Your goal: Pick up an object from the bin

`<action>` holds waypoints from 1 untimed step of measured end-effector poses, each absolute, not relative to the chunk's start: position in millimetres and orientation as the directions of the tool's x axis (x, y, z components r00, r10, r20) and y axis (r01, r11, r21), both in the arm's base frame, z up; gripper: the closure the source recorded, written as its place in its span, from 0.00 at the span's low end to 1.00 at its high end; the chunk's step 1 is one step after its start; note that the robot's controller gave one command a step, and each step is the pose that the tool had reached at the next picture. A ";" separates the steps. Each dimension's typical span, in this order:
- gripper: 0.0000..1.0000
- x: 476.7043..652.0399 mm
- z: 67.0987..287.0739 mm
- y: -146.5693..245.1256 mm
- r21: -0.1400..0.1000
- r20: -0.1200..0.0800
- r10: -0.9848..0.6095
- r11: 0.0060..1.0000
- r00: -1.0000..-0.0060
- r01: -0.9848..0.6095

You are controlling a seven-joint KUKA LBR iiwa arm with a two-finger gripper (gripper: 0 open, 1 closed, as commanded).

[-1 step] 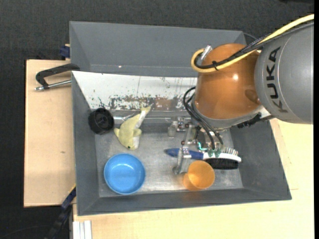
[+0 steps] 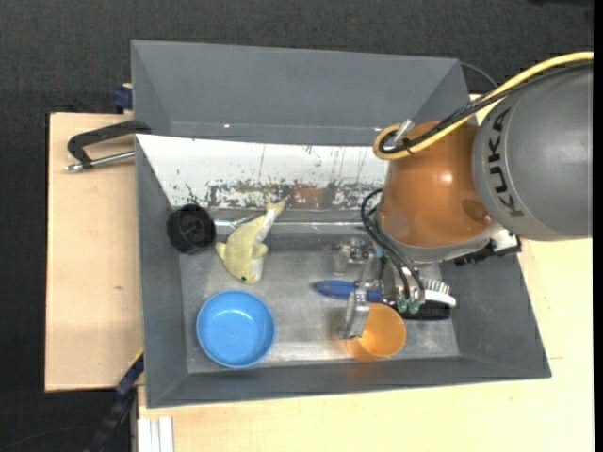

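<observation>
Grey bin [image 2: 158,290], read from the left. In the far-left corner of the floor, a black ribbed ring [image 2: 191,227], lying flat. Just right of it, a pale yellow soft toy [image 2: 247,250], long axis running from near left to far right, thin end toward the far wall. Nearer, and apart from both, a blue bowl [image 2: 235,328], mouth up. Past a stretch of bare floor, a small blue handle-like piece [image 2: 332,290], lying roughly left to right, right end hidden under the tool [image 2: 358,320].

Tool low at the near right of the floor, at the left rim of an orange cup [image 2: 384,339]; touching or just beside, hard to say. Spread or pressed together: cannot tell, with wiring and wrist in the way. Nothing seen pinched.

Orange cup close to the near wall, right of centre, apparently upright with mouth up, so axis vertical and no pointing across the floor. Partly covered, so not certain. Probably thin plastic: light, fairly stiff, smooth and a little slippery, apt to skid or tip if nudged sideways. Best taken across the rim wall, one side inside and one outside, at the left edge beneath the tool.

Farther right, a white-and-black brush [image 2: 435,297], just beyond the cup, its left end by the tool's fittings and wiring.
</observation>
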State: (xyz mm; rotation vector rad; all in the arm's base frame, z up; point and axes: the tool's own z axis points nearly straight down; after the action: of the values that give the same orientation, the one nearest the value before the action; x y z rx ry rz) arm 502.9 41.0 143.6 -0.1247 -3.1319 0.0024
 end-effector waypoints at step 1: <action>0.00 525.0 68.6 40.3 0.001 0.004 -0.185 0.983 -0.983 -0.185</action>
State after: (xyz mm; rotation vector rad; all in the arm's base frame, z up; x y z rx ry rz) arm 525.0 40.3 68.6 0.2912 -3.1237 -0.0016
